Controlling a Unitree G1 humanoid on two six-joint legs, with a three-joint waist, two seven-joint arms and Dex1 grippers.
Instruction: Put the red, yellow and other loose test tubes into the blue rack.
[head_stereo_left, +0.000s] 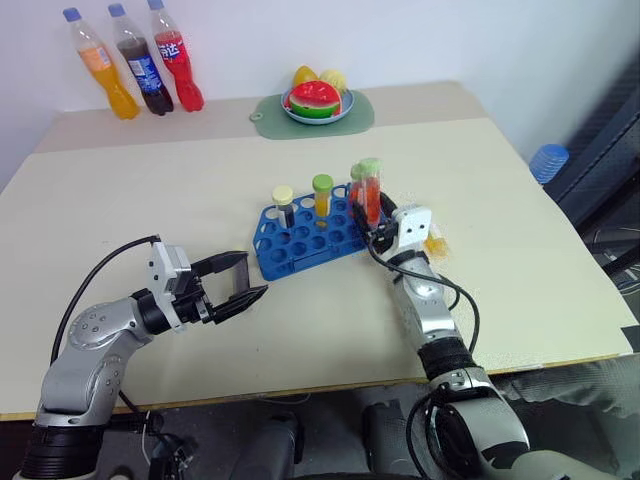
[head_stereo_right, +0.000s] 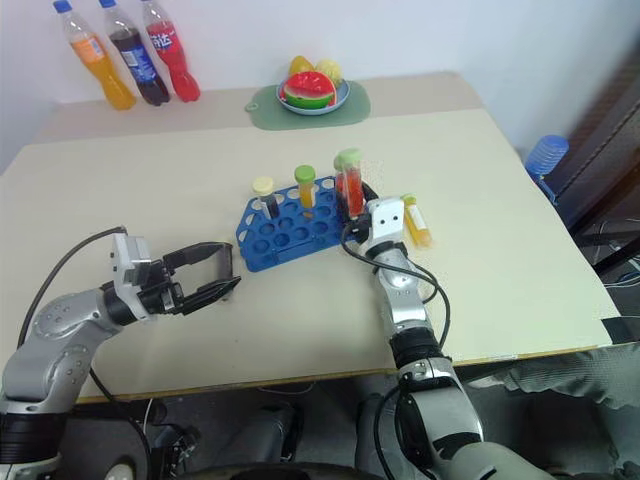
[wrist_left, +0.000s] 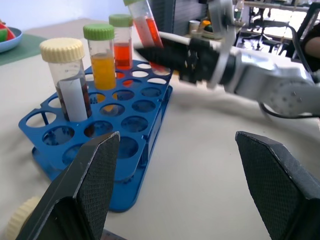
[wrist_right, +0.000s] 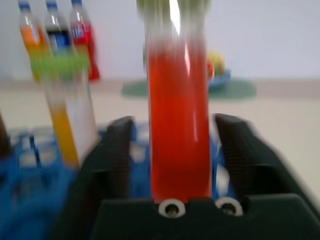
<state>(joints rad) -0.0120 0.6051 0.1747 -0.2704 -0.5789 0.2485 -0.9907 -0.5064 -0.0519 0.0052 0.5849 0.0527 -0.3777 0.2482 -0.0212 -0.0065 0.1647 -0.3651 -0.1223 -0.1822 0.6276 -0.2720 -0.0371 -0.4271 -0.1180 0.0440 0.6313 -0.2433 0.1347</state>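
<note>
The blue rack (head_stereo_left: 300, 245) lies mid-table. Standing in it are a cream-capped dark tube (head_stereo_left: 283, 203), a green-capped yellow tube (head_stereo_left: 322, 195) and a green-capped red tube (wrist_left: 122, 50). At the rack's right end a second red tube (wrist_right: 178, 140) leans between the fingers of my right gripper (head_stereo_left: 372, 222). The jaws are open, with a gap on each side of the tube. Its lower end is hidden behind the fingers. Another yellow tube (head_stereo_right: 416, 222) lies on the table just right of that gripper. My left gripper (head_stereo_left: 245, 280) hovers open and empty beside the rack's left front corner.
Three soda bottles (head_stereo_left: 140, 65) stand at the back left. A green mat with a fruit plate (head_stereo_left: 315, 105) sits at the back centre. A blue-topped bottle (head_stereo_left: 548, 160) stands beyond the table's right edge.
</note>
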